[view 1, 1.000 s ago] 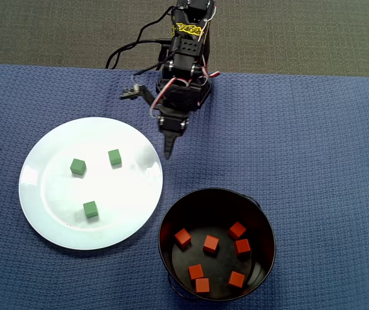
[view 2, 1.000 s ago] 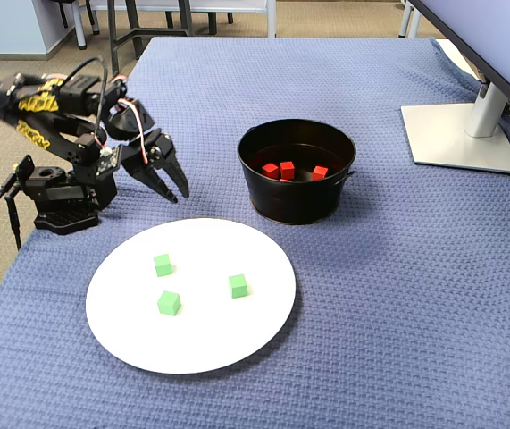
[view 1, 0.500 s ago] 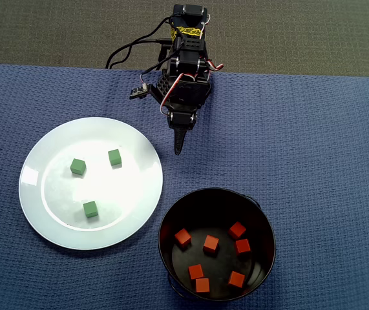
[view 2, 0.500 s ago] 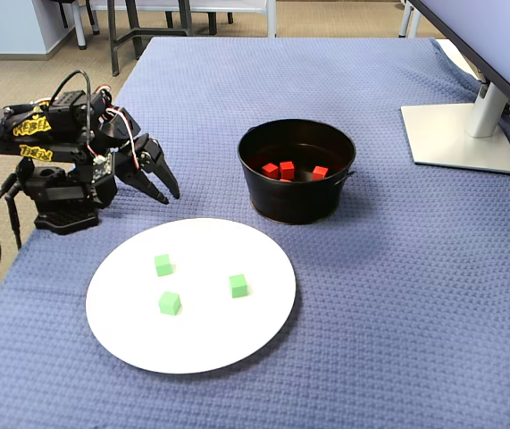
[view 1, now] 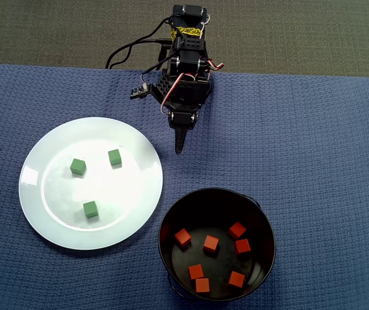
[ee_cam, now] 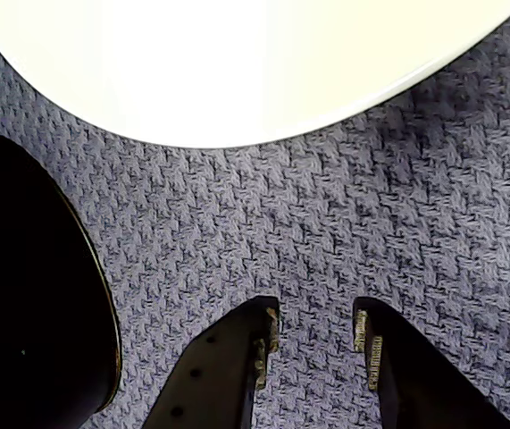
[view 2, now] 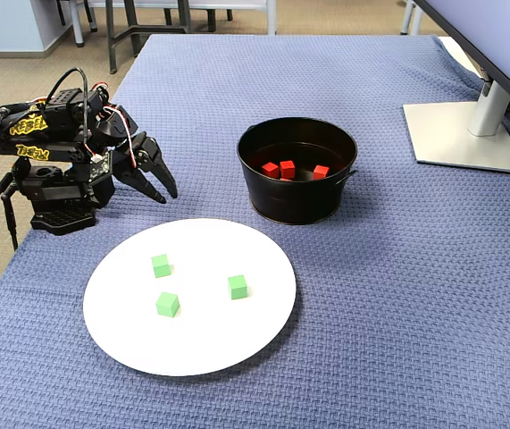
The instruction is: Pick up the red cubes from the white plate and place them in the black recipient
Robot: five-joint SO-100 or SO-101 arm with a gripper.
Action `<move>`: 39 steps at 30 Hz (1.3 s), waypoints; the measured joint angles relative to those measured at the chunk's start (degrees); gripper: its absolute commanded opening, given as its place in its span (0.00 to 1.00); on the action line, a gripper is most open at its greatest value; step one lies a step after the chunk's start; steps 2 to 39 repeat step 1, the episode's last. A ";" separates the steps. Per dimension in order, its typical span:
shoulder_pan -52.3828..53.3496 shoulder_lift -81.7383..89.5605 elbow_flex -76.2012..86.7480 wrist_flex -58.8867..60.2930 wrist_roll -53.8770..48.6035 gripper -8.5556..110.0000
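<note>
Gripper [view 1: 179, 151] unmoved since half second ago, kept above cloth [view 1: 313, 142] near plate [view 1: 35, 194]; fingers slightly parted, nothing grasped. Seven red cubes [view 1: 210, 244] seen in pot [view 1: 166, 240].

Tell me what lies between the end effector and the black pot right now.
Only bare blue woven cloth in the overhead view: the end effector hangs apart from the black pot, with nothing between.

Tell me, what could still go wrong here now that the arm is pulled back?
Little, by the look of it: seven red cubes lie in the black recipient. Two risks remain. The gripper, empty with jaws slightly apart, might return for the green cubes on the white plate, which should not be moved. Swinging low, it might also nudge the plate's rim, which lies close beside it.
</note>
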 measured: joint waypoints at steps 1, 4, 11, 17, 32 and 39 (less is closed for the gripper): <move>0.00 0.00 0.00 0.00 0.00 0.07; 0.00 0.00 0.00 0.00 0.00 0.07; 0.00 0.00 0.00 0.00 0.00 0.07; 0.00 0.00 0.00 0.00 0.00 0.07; 0.00 0.00 0.00 0.00 0.00 0.07; 0.00 0.00 0.00 0.00 0.00 0.07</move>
